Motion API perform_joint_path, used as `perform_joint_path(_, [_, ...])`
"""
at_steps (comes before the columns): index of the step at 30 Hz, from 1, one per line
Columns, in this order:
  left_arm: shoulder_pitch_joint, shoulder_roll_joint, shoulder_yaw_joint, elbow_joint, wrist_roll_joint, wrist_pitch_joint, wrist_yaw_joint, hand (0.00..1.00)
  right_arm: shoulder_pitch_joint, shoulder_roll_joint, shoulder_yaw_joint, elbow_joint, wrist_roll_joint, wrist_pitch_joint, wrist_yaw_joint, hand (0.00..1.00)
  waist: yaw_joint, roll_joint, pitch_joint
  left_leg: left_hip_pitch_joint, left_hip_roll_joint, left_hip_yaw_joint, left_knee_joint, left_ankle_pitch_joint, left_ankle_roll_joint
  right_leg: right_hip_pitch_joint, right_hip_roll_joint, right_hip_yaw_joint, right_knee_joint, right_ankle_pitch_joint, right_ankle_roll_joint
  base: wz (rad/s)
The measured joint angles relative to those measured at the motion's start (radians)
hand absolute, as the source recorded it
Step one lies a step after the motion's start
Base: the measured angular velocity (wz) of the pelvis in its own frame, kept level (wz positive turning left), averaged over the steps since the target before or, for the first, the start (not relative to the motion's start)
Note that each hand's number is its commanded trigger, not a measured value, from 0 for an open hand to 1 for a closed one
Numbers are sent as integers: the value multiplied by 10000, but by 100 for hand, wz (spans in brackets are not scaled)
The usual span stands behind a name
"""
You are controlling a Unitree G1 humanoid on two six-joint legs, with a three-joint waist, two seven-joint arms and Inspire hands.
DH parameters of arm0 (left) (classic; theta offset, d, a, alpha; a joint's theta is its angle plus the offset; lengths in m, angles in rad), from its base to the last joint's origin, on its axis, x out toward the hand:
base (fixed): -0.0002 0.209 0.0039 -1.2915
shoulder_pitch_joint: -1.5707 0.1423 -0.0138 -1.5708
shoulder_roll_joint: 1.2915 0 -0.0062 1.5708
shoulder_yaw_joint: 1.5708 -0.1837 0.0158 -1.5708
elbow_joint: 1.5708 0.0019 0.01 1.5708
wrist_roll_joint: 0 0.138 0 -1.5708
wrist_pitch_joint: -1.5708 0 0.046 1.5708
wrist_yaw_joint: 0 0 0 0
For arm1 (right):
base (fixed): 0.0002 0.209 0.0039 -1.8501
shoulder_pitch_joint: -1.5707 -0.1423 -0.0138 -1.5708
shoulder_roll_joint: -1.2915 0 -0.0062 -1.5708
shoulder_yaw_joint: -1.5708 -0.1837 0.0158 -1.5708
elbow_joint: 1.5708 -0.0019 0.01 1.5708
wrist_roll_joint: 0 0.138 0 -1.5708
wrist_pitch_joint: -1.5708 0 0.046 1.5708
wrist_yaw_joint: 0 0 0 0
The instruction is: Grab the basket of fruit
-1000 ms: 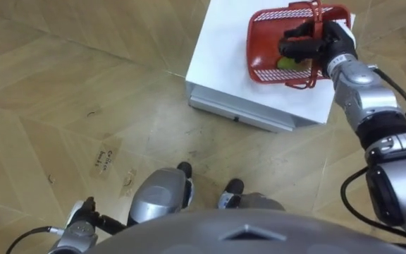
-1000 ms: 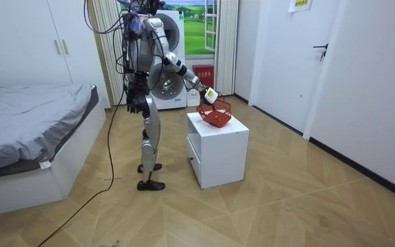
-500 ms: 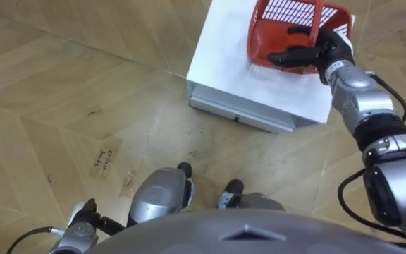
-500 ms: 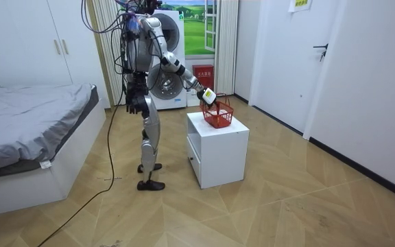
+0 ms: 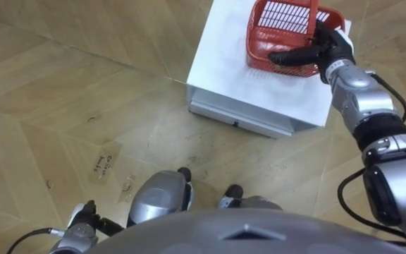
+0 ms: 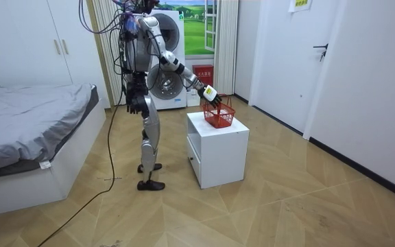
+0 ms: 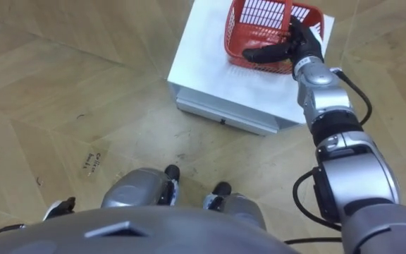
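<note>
The red fruit basket [image 5: 280,28] stands upright on the far right part of the white cabinet [image 5: 224,63], its handle [image 5: 314,15] raised. My right hand [image 5: 317,51] lies against the basket's near right wall with its thumb stretched to the left over the basket and its other fingers pointing up beside the handle, so it is open and not curled round the handle. In the room view the same hand [image 6: 208,94] is stretched out to the basket [image 6: 219,115] on the cabinet [image 6: 218,154]. My left hand [image 6: 137,103] hangs idle at my hip, and in the left eye view it shows at the lower left [image 5: 82,220].
I stand on the wooden floor just in front of the cabinet, whose drawer front [image 5: 242,116] faces me. A bed [image 6: 33,123] is at the room view's left, a washing machine [image 6: 173,75] behind me, and a door [image 6: 334,68] at the right.
The basket, tilted a little a second ago, now stands upright. My right hand's fingers have uncurled from its handle and stretched straight.
</note>
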Motion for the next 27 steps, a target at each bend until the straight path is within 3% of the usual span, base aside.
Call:
perform_joint_path(4, [19,6,16,11,13,18,-107,0,0,-20,-23,-226,-219,-2,12,0,-83,-31,9,306,2,3,-199,-1,0,276,15,2,-54,0,0,0])
perform_joint_path(11, [257,1,132,-11,25,-95,-143,0,104,-117,-170,-767,-379,-103,31,0,-540,-100,5,709,-9,38,-394,-1,-1,691,110,20,-303,12,13,0])
perform_joint_path(16, [269,-11,594,-42,15,-221,-141,0,635,-340,-545,-2047,-366,-192,-38,0,-749,-174,-24,925,19,172,-565,8,-13,741,138,178,-361,15,14,-9])
perform_joint_path(21, [403,-20,831,-289,22,-303,108,0,1771,-387,-907,-3901,-346,-343,-97,0,-1075,-262,-88,1289,48,469,-792,10,-14,894,156,485,-387,13,16,-16])
perform_joint_path(27, [453,-41,1219,-334,68,-380,111,0,2811,-386,-1391,-4885,-690,-349,29,0,-1421,-316,-126,1871,33,582,-1097,9,-14,1337,162,651,-556,4,31,-9])
